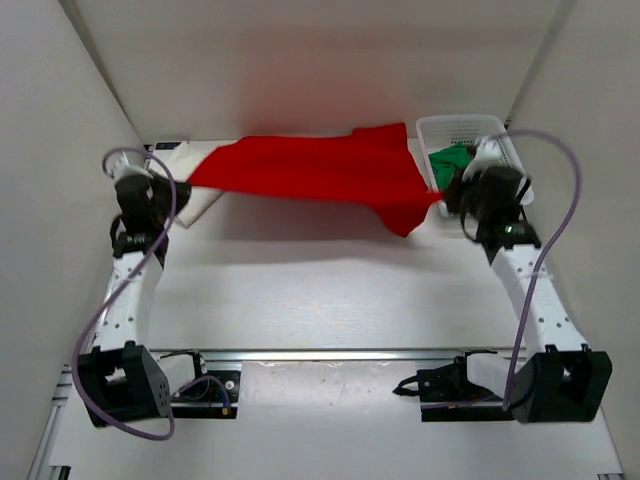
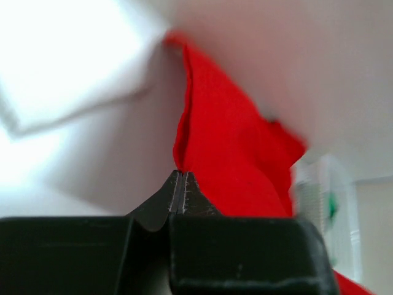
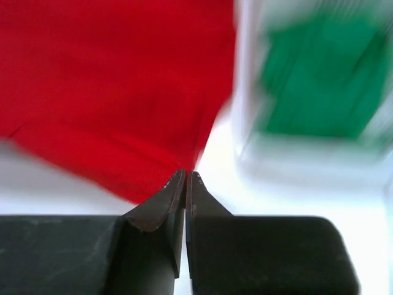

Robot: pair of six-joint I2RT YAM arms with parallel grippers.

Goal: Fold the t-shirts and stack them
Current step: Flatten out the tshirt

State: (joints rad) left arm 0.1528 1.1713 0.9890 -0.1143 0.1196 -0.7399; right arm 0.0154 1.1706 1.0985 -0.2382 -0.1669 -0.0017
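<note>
The red t-shirt (image 1: 320,170) hangs stretched in the air between my two grippers, across the far half of the table. My left gripper (image 1: 172,185) is shut on its left end, seen in the left wrist view (image 2: 180,173) with red cloth (image 2: 233,160) rising from the tips. My right gripper (image 1: 447,196) is shut on its right end, seen in the right wrist view (image 3: 186,174) with red cloth (image 3: 110,92) to the left. The green t-shirt (image 1: 450,160) lies in the white mesh basket (image 1: 440,125). The cream-white t-shirt (image 1: 190,195) lies on the table at far left, partly under the red one.
The basket stands at the far right corner, right behind my right gripper; it also shows blurred in the right wrist view (image 3: 307,166). White walls close in the table on the left, back and right. A metal rail (image 1: 340,355) crosses the near edge.
</note>
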